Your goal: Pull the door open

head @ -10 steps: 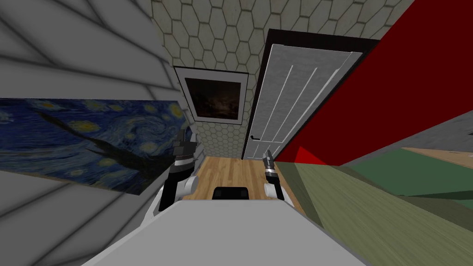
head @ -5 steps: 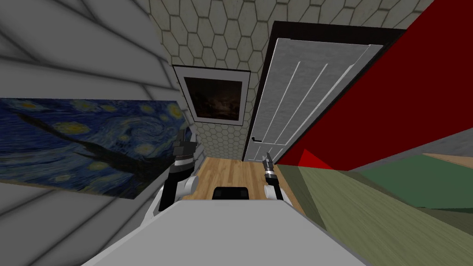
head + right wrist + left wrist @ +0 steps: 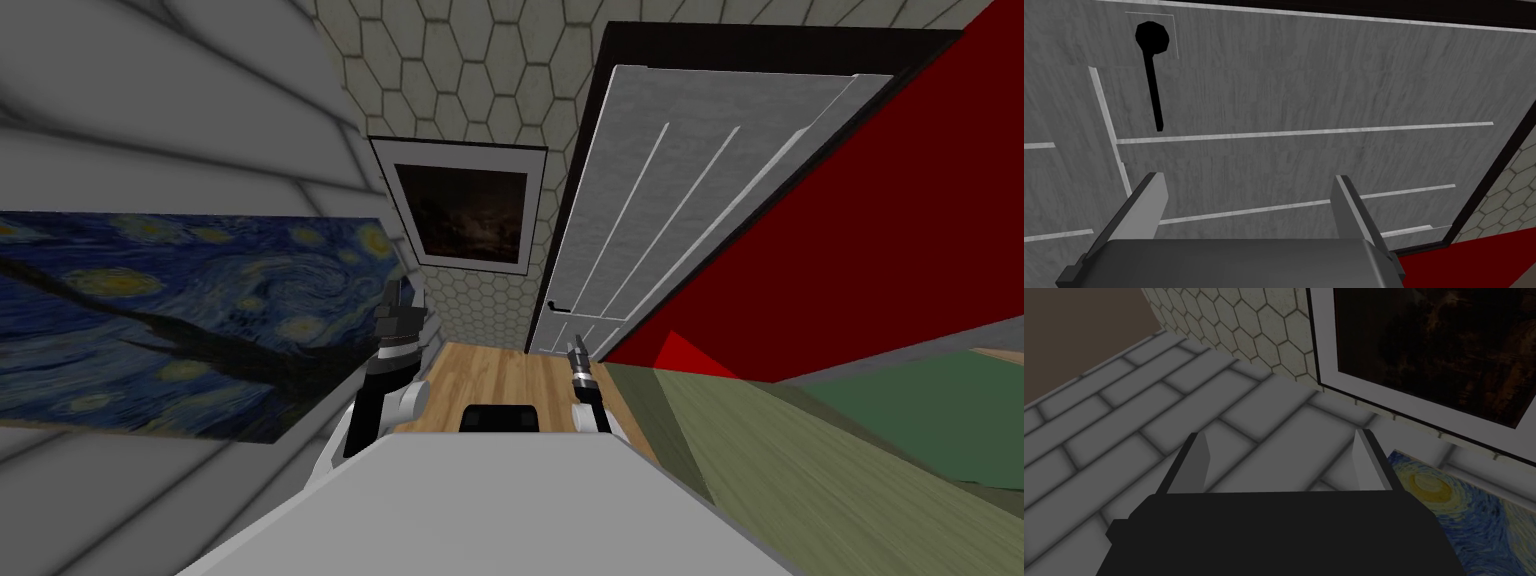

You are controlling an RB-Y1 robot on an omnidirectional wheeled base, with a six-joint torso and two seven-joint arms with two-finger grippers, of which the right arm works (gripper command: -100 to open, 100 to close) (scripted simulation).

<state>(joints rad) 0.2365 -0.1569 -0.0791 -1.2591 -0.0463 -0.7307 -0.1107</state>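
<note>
Door (image 3: 660, 200), grey-white panelled slab in dark frame, shut, at far right past wood floor (image 3: 500, 370). Slim black lever handle (image 3: 1155, 90) near its left edge. Right gripper (image 3: 1248, 176), light grey blades spread wide, faces panel, well short of handle. Left gripper (image 3: 1281, 434) likewise spread, empty, by grey brick wall (image 3: 1124, 438). Judgement: door rigid, hinged, wants steady pull; lever thin, smooth, may slip, so clamp across bar near free end. No writing readable.
</note>
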